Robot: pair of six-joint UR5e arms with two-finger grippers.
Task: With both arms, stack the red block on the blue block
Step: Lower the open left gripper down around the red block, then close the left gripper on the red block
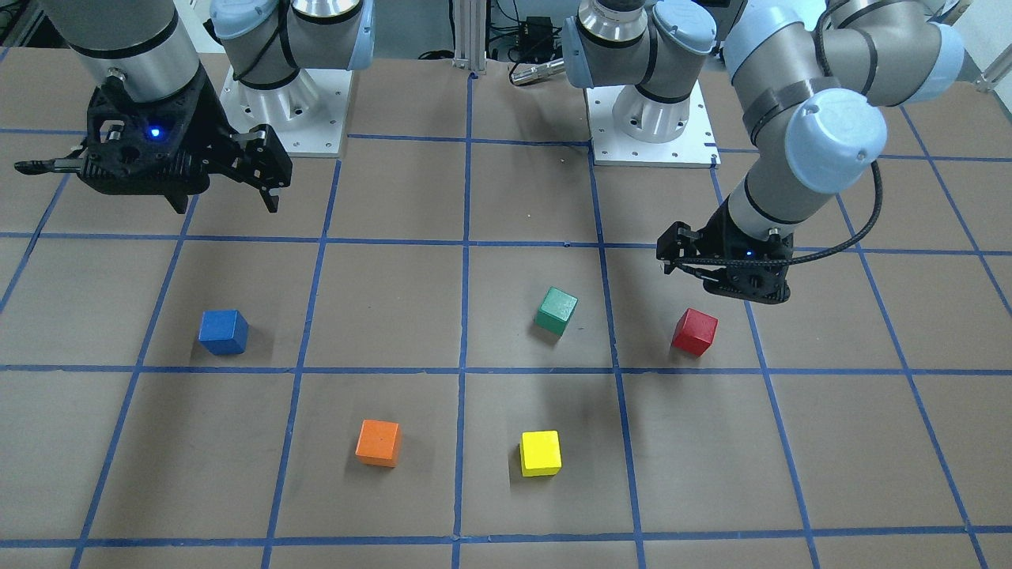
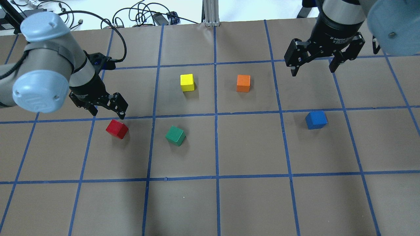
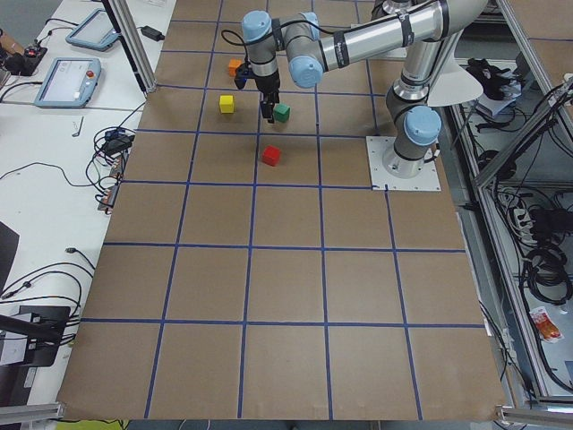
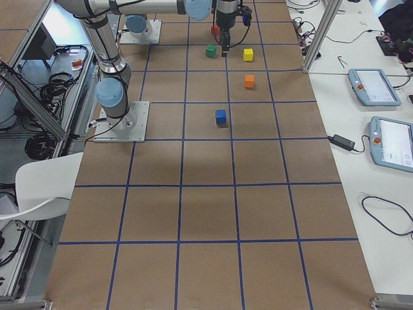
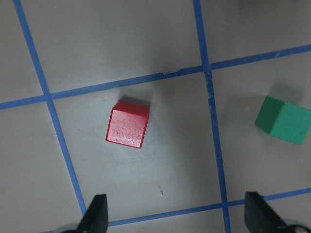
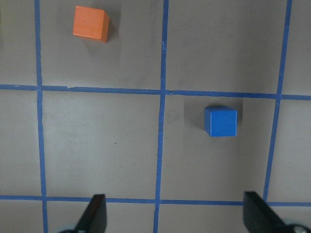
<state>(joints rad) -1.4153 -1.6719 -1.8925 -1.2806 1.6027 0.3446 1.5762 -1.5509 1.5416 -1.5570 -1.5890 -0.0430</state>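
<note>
Yellow cube (image 1: 541, 453) and orange cube (image 1: 378, 442) lie nearest the operators' side of the taped table (image 1: 506, 506). Further in, the red block (image 1: 695, 331) rests near a green cube (image 1: 556, 310). The left gripper (image 2: 109, 113) hangs close above it, fingers spread wide, empty. The blue block (image 1: 223, 331) sits well apart. The right gripper (image 2: 312, 71) hovers high, equally spread, holding nothing.

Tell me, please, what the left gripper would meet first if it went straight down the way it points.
Probably the bare table, just short of the red block: in the left wrist view the block lies ahead of the left gripper, not between its fingers. Depth is unclear.
</note>
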